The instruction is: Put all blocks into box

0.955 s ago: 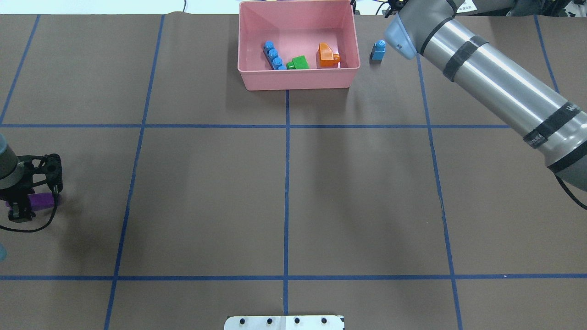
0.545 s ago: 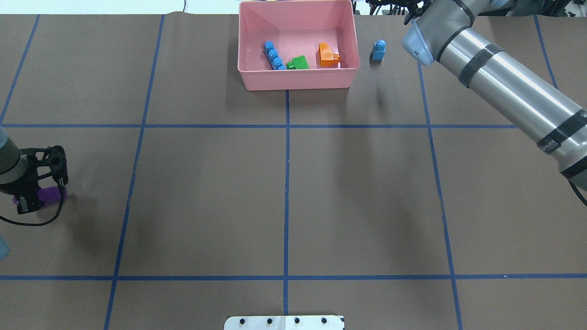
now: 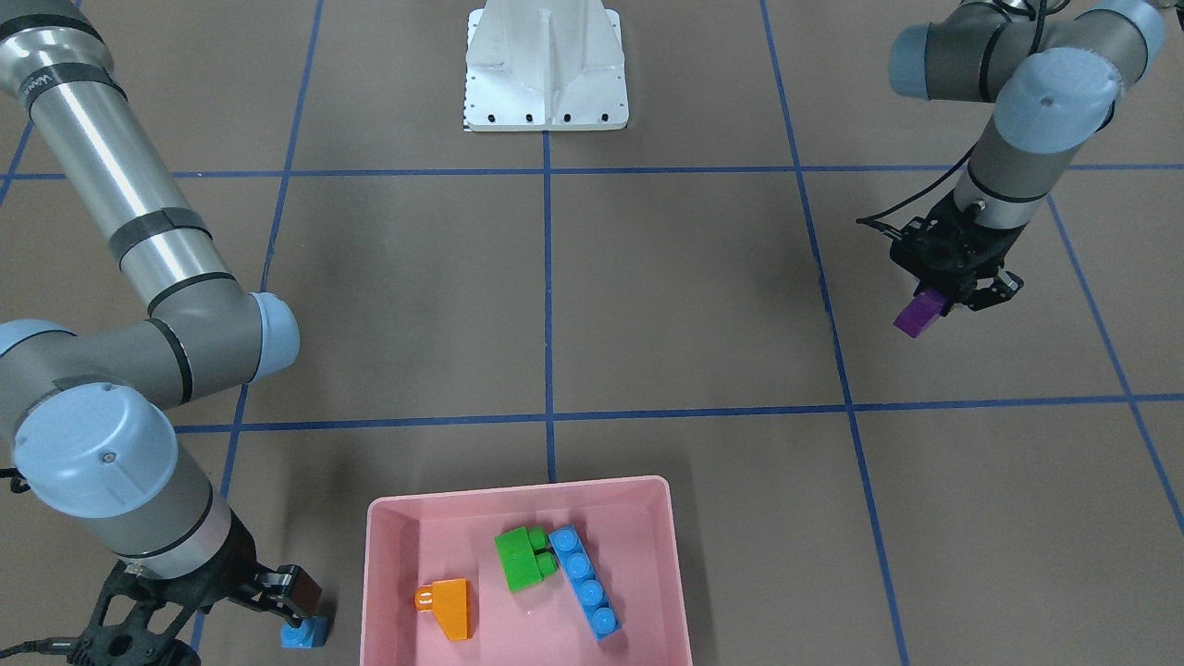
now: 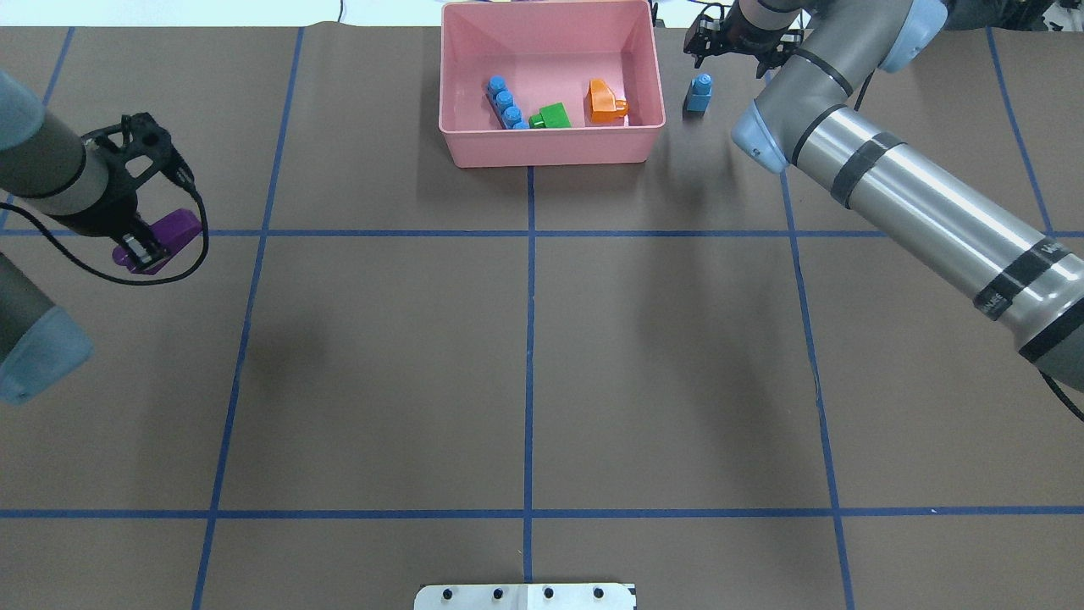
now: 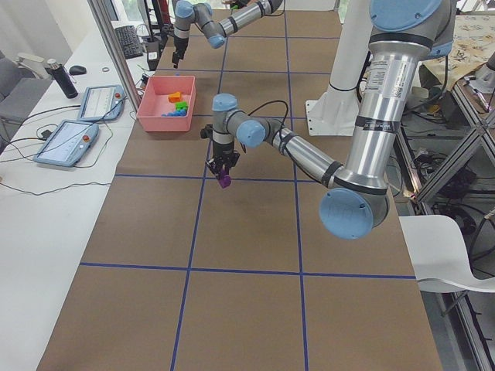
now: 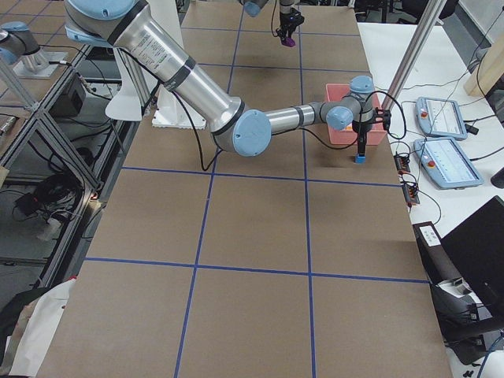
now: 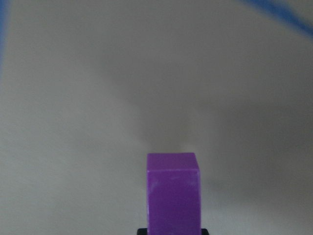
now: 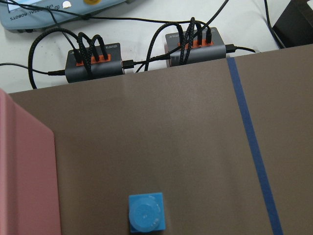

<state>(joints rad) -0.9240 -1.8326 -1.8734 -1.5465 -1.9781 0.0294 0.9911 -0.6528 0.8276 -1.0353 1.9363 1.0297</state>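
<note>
The left claw gripped the purple brick clear of the surface, the brick's long axis slanting toward the far right. Farther off, the pink box held the long blue brick, lying roughly near-to-far, the green brick and the orange brick. Just right of the box, the small blue brick stood stud-up below the right claw, which was spread wide and empty.

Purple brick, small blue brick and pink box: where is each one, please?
purple brick point(image 4: 179, 227), overhead view, its free end.
small blue brick point(image 4: 699, 100), overhead view, its body.
pink box point(image 4: 550, 148), overhead view, its near wall.
</note>
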